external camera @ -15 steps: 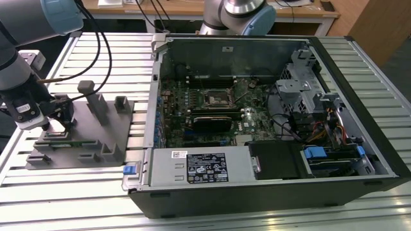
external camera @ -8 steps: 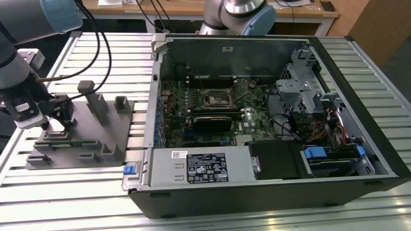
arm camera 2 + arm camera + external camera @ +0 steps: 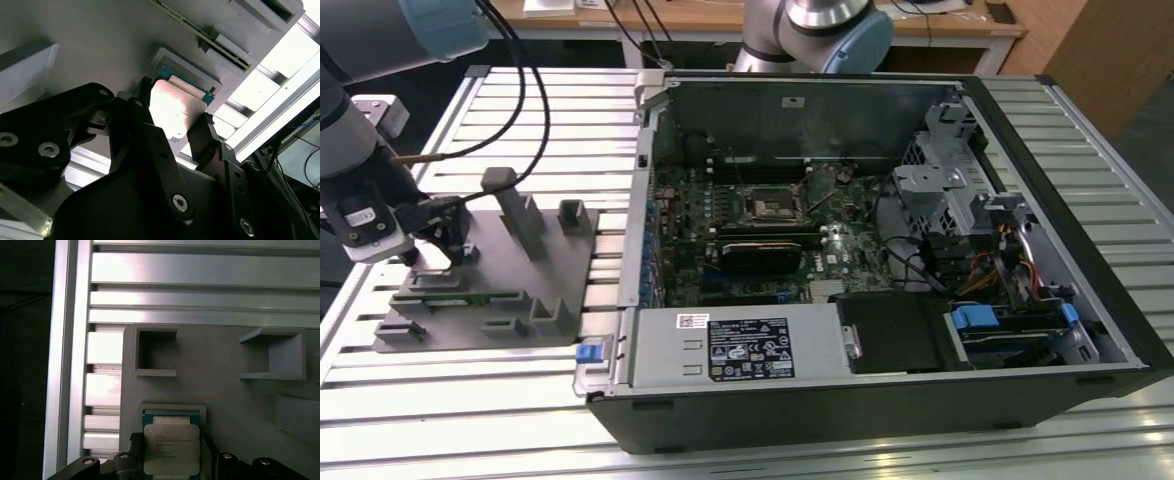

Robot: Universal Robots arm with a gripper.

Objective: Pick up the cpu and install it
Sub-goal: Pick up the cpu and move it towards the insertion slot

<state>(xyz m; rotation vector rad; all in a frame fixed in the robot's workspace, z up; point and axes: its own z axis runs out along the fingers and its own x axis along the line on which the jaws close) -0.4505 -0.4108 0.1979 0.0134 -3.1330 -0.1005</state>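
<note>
The open computer case (image 3: 1107, 290) lay at the exterior view's right, its motherboard socket (image 3: 771, 205) well apart from the work. At that view's left sat the grey fixture plate (image 3: 494, 300) on the slatted table (image 3: 854, 455), with the gripper (image 3: 438, 240) low over the plate's far-left part. In both wrist views the cpu (image 3: 171, 447) lay directly between the black fingers (image 3: 210, 135), silvery top facing the cameras, at a shallow framed pocket (image 3: 172, 407) of the plate. The chip was nearly square, so no long axis mattered. The jaws spanned one pair of opposite edges and appeared pressed against them, gripping the chip. Its green rim showed at the pocket's edge. Whether it was seated in the pocket or lifted just clear could not be made out, and the contact faces were hidden behind the fingers.
</note>
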